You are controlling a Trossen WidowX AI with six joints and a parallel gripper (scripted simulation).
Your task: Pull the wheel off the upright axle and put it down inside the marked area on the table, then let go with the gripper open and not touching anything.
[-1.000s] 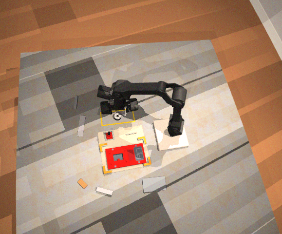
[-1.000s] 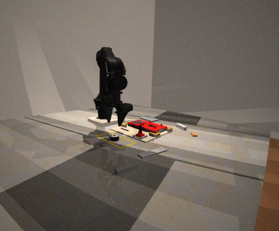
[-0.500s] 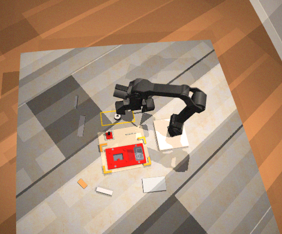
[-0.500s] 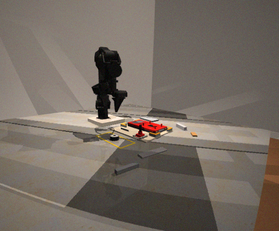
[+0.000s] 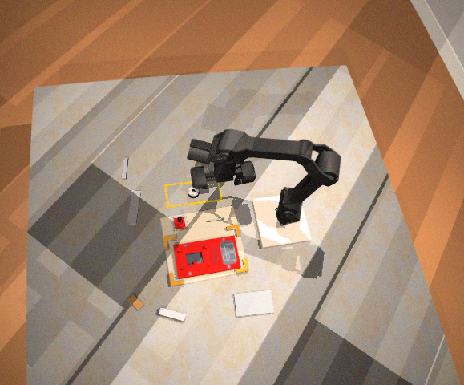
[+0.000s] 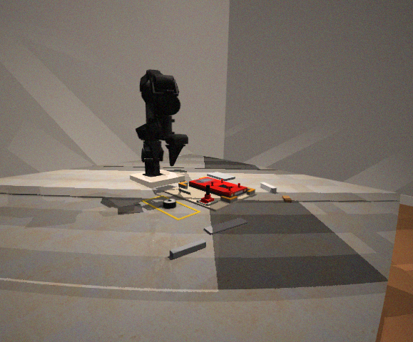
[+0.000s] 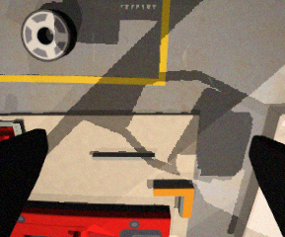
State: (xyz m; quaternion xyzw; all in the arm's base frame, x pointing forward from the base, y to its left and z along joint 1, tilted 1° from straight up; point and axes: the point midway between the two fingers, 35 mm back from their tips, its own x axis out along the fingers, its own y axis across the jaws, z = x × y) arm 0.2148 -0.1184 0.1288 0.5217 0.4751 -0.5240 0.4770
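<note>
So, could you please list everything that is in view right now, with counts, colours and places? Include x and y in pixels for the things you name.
wheel (image 5: 192, 192) (image 6: 169, 204) (image 7: 35, 50): one, black and white, inside the yellow outline
axle (image 5: 179, 220) (image 6: 207, 190): one, black, upright on a red base
red panel (image 5: 207, 249) (image 6: 195, 182) (image 7: 98, 216): one, red, between orange corner brackets
orange corner brackets (image 5: 177, 282) (image 6: 229, 199) (image 7: 187, 199): four, around the panel
strips: two grey, one white, on the table
white plate (image 5: 253, 303) (image 6: 220, 176): one, beyond the panel
small block (image 5: 135, 301) (image 6: 287, 199): one, orange-brown, near the white strip
arm (image 5: 277, 147) (image 6: 156, 106): one, black, on a pale base
claw (image 5: 223, 177) (image 7: 149, 142): one, black, open, above the table
</note>
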